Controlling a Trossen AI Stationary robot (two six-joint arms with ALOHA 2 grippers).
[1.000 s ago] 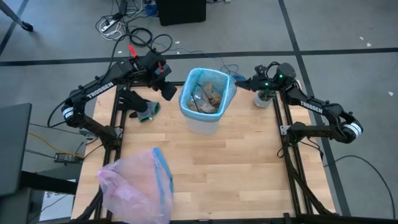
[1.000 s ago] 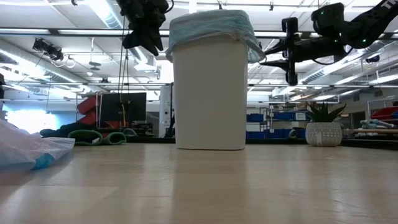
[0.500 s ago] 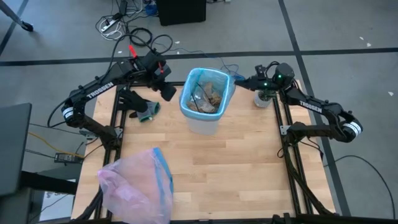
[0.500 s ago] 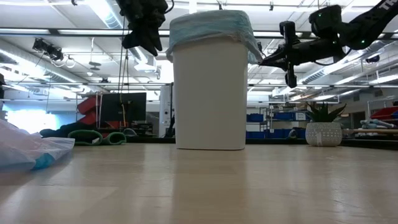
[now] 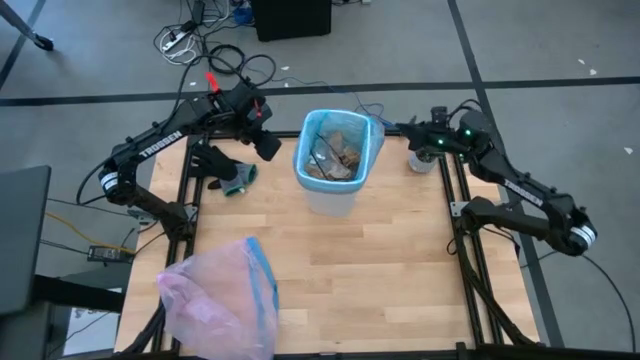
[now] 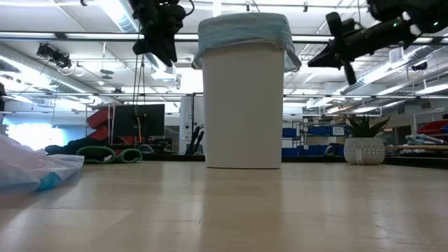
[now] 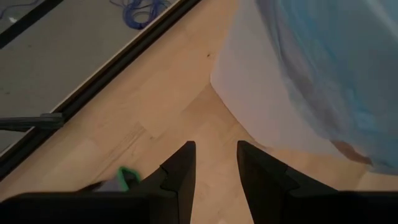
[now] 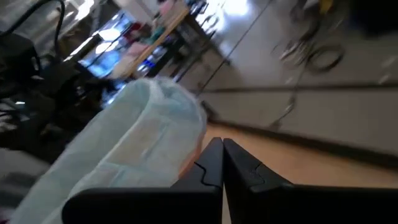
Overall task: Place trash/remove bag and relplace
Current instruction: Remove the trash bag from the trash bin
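My right claw [image 5: 405, 129] is pinched fully together on nothing, in the air just beside the bin's [image 5: 330, 190] rim on its right. My left claw [image 5: 270, 148] hangs near the rim on the other side, fingers [image 7: 180, 171] partly apart, nothing between them. The bag [image 5: 370, 140], light blue, lines the white bin with its edge folded over the rim; the bin stands upright at the far middle of the worktop [image 5: 380, 260]. The trash [image 5: 335, 155] lies inside it. A pink bag [image 5: 215, 295] lies at the near left corner, a potted plant [image 6: 362, 143] far right.
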